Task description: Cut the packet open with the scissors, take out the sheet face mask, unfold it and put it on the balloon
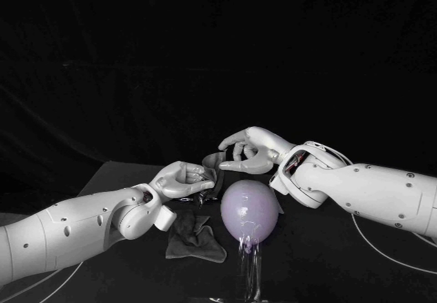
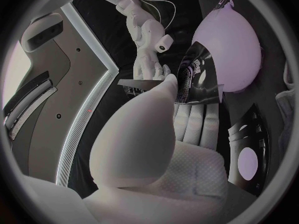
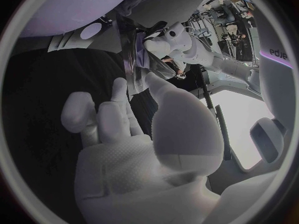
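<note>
A lilac balloon (image 1: 249,210) stands upright on a clear stand (image 1: 251,268) at the table's middle. My left hand (image 1: 185,178) is just left of it and grips a glossy black packet (image 1: 204,194), whose shiny face (image 2: 196,79) shows past the thumb in the left wrist view, close beside the balloon (image 2: 227,47). My right hand (image 1: 245,153) is behind the balloon, its fingers curled. It is about to pinch a dark grey strip (image 1: 216,158), seemingly the sheet mask (image 3: 134,57), which runs from its fingertips toward the left hand (image 3: 168,42).
A crumpled dark grey sheet (image 1: 194,237) lies on the black table (image 1: 346,265) in front of my left hand, left of the stand. Both forearms slant in low over the table on either side of the balloon.
</note>
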You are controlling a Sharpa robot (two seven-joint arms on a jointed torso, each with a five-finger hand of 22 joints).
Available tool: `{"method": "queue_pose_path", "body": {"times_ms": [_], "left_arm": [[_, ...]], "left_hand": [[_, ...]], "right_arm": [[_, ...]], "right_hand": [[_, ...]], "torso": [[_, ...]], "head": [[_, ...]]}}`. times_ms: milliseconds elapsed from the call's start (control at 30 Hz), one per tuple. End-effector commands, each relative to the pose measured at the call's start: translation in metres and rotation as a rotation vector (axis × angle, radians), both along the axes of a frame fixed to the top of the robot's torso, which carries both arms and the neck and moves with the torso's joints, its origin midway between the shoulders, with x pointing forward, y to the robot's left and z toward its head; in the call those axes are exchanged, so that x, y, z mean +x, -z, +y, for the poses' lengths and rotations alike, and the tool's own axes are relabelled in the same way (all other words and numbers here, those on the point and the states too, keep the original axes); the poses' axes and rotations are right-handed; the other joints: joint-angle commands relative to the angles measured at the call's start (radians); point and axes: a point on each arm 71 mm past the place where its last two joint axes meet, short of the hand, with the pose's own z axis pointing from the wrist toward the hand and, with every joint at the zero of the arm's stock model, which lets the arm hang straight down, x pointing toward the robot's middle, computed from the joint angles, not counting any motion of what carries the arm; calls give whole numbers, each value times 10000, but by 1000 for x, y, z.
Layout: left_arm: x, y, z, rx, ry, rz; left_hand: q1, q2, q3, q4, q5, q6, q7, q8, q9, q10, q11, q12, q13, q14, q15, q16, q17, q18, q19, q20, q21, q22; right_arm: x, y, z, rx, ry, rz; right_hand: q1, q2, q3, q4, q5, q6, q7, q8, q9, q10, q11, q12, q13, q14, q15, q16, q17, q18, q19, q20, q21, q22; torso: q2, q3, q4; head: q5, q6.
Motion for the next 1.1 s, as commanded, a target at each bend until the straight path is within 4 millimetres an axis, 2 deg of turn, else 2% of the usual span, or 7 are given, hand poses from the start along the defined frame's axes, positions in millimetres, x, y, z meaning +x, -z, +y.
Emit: {"method": "queue_pose_path", "body": {"times_ms": [33, 367, 467, 500, 633, 1033, 1100], "left_arm": [[0, -4, -4, -75, 191, -308], [-1, -6, -11, -113, 388, -415], [-2, -7, -13, -110, 471, -437], [-2, -7, -14, -104, 488, -444], [-2, -8, -14, -80, 479, -460], [0, -8, -11, -159, 164, -361], [0, -8, -11, -148, 101, -340]], "left_hand": [[-67, -9, 64, 4, -2, 16, 1, 65, 13, 55, -17, -44, -14, 62, 15, -43, -12, 92, 69, 30, 56, 12], [-62, -15, 75, -5, -1, 18, -1, 67, 13, 59, -18, -46, -14, 64, 14, -47, -12, 91, 70, 29, 58, 12], [-59, -15, 83, -9, -1, 21, -3, 69, 14, 62, -19, -46, -14, 66, 14, -48, -12, 91, 70, 29, 59, 12], [-57, -16, 86, -10, -1, 21, -3, 70, 14, 62, -19, -47, -14, 66, 13, -49, -12, 91, 70, 29, 59, 12], [-57, -16, 86, -10, -1, 21, -3, 70, 14, 62, -19, -47, -14, 66, 13, -49, -12, 91, 70, 29, 59, 12], [-203, -203, 135, 16, -3, -137, 122, -19, -27, -101, 75, -97, -28, -43, 83, -168, -34, 47, -15, 51, 25, -16], [-430, -389, 77, 47, 7, -424, 298, -190, -106, -463, 221, -89, -25, -332, 230, -353, -88, -96, -315, 82, -169, -120]], "right_arm": [[1, 4, 5, -293, -170, 684], [2, 8, 15, -156, -213, 1040], [1, 8, 15, -1, -257, 1028], [1, 7, 15, 101, -279, 997], [0, 5, 12, 456, -344, 891], [-7, 2, 6, 1044, -681, 739], [-7, 1, 4, 1172, -557, 711]], "right_hand": [[-72, 59, -227, 126, -43, -17, -10, 74, 4, -75, 7, 92, 32, -55, 4, 7, 21, 205, -72, 30, -59, -13], [338, 467, -530, 376, -54, 543, -202, 391, 147, 141, -165, 485, 182, 177, -130, 324, 554, 122, 280, -48, 352, 278], [919, 942, -230, 193, -51, 1185, -394, 752, 290, 711, -360, 1235, 739, 517, -287, 699, 1346, -6, 704, -160, 935, 635], [1447, 1377, 142, -49, -47, 1673, -604, 1040, 401, 1179, -538, 1980, 1379, 803, -438, 1032, 2103, -100, 1004, -274, 1358, 893], [2081, 1843, 679, -504, -48, 2243, -952, 1509, 629, 2053, -830, 3359, 2605, 1218, -705, 1549, 3376, -257, 1460, -527, 2015, 1298], [1642, 1940, 1496, -955, -44, 2180, -1096, 2280, 1182, 3047, -984, 5320, 4528, 1521, -850, 1995, 4602, -392, 1785, -757, 2533, 1668], [1543, 1939, 1589, -1019, -45, 2136, -1100, 2393, 1271, 3104, -988, 5501, 4716, 1529, -853, 2009, 4647, -392, 1783, -762, 2535, 1680]], "torso": [[3, -6, 0], [-5, -2, -4], [-3, 0, 3], [-1, 2, 1], [-5, 3, -6], [-14, 3, -13], [-17, 2, -10]], "head": [[-21, -13], [-43, -68], [-34, -83], [-32, -89], [-23, -109], [-18, -128], [-24, -117]]}}
